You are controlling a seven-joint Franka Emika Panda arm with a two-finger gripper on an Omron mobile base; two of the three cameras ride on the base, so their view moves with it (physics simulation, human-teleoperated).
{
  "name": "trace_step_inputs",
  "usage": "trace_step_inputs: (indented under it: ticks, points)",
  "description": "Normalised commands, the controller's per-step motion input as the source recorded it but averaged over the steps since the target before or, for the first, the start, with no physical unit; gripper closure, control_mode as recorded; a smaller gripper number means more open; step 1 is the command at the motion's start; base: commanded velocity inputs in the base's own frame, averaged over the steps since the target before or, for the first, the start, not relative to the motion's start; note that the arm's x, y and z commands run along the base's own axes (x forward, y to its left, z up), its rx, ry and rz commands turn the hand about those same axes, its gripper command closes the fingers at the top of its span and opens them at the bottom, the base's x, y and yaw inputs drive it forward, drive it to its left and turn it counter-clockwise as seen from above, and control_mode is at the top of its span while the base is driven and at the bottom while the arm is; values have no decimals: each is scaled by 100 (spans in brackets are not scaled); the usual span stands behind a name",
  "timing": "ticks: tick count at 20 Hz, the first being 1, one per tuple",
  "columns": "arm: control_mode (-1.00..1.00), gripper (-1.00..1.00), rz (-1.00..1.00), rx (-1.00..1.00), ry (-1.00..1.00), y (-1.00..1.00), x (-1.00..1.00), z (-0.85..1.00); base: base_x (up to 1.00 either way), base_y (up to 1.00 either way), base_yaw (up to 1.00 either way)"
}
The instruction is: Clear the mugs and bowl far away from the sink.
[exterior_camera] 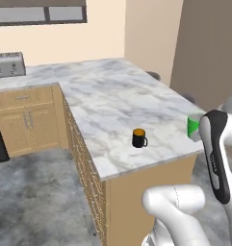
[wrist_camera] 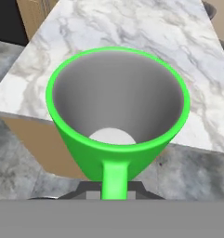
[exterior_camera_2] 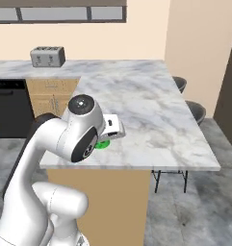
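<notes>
Already the claw (wrist_camera: 114,193) is clamped on the handle of a green mug (wrist_camera: 117,111), held at the marble bench's (exterior_camera: 117,96) near edge, lower centre of the hand view, while the black mug (exterior_camera: 139,138) stands well apart.

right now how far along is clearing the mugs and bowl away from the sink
Looks partly done: a black mug stands on the marble counter, with no sink nearby. In hand: the gripper is shut on the handle of a green mug, at the counter's near edge; whether it touches the counter I cannot tell. Left: releasing that mug, then presumably the bowl.
</notes>
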Motion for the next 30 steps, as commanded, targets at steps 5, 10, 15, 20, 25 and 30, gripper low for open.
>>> trace_step_inputs:
  ticks: [5,10,15,20,25,30]
  points:
    - [100,100,0,0,0,0,0,0,27,-11,37]
    - [-100,100,19,-4,12,-17,84,-63,0,0,0]
    - [-100,100,13,0,5,-62,70,-53,0,0,0]
    - [-100,100,7,-1,1,-34,86,-60,0,0,0]
    - [-100,100,4,-2,1,-12,73,-66,0,0,0]
    - [-100,100,4,0,0,-24,53,-52,0,0,0]
